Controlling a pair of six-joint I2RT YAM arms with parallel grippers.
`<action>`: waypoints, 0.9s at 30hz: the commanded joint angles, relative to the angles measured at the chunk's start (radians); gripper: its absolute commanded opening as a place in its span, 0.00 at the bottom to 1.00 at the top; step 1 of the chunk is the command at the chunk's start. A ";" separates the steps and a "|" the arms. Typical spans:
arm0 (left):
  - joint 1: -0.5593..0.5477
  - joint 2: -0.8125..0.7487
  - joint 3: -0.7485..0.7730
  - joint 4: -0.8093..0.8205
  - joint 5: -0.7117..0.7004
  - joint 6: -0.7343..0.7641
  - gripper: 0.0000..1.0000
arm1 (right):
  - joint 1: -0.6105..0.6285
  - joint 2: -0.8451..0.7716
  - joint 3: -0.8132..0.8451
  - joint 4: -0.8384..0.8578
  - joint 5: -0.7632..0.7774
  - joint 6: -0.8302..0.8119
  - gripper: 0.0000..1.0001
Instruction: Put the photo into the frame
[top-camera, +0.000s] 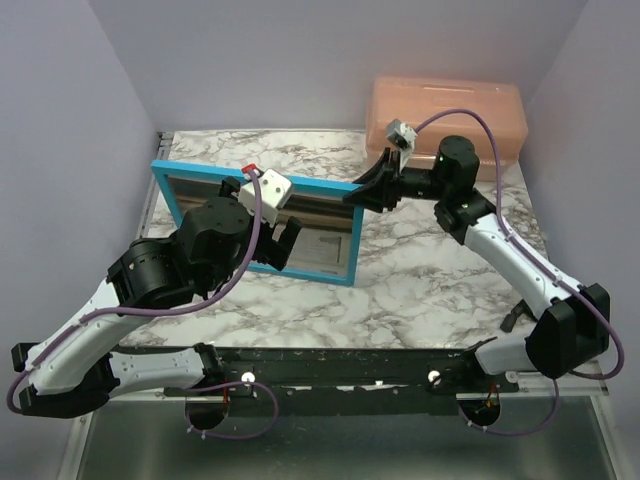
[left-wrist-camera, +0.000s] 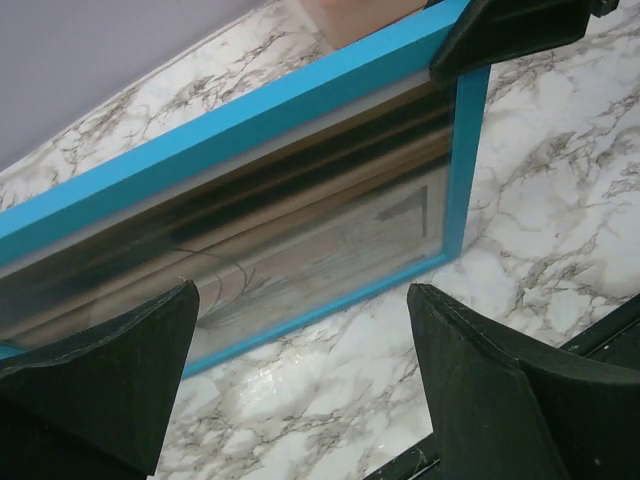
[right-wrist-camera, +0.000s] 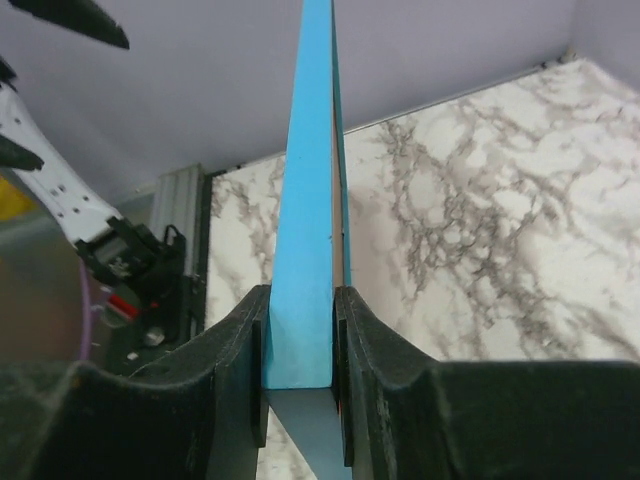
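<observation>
Top view: the frame (top-camera: 310, 184) is hanging above the marble table (top-camera: 430, 285). The right gripper (top-camera: 368, 190) is holding its upper right corner, and the left gripper (top-camera: 285, 240) is hovering before its face.

Left wrist view: the left fingers (left-wrist-camera: 120, 360) are sitting spread, touching nothing.

Right wrist view: the fingers (right-wrist-camera: 240, 350) are pinching the blue rail between them.

Whether the photo is sitting inside cannot be told through the glare.

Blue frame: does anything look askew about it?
Yes. The frame hangs tilted above the marble table instead of lying flat, held up by the right gripper, shut on its top corner.
</observation>
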 joint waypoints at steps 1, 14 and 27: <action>0.046 -0.007 0.021 0.031 0.104 -0.043 0.88 | -0.081 0.078 0.089 -0.032 -0.203 0.352 0.00; 0.278 0.024 -0.129 0.104 0.457 -0.195 0.89 | -0.250 0.160 -0.021 -0.318 0.061 0.240 0.00; 0.331 0.035 -0.283 0.260 0.587 -0.352 0.89 | -0.350 0.370 -0.085 -0.403 0.419 0.212 0.05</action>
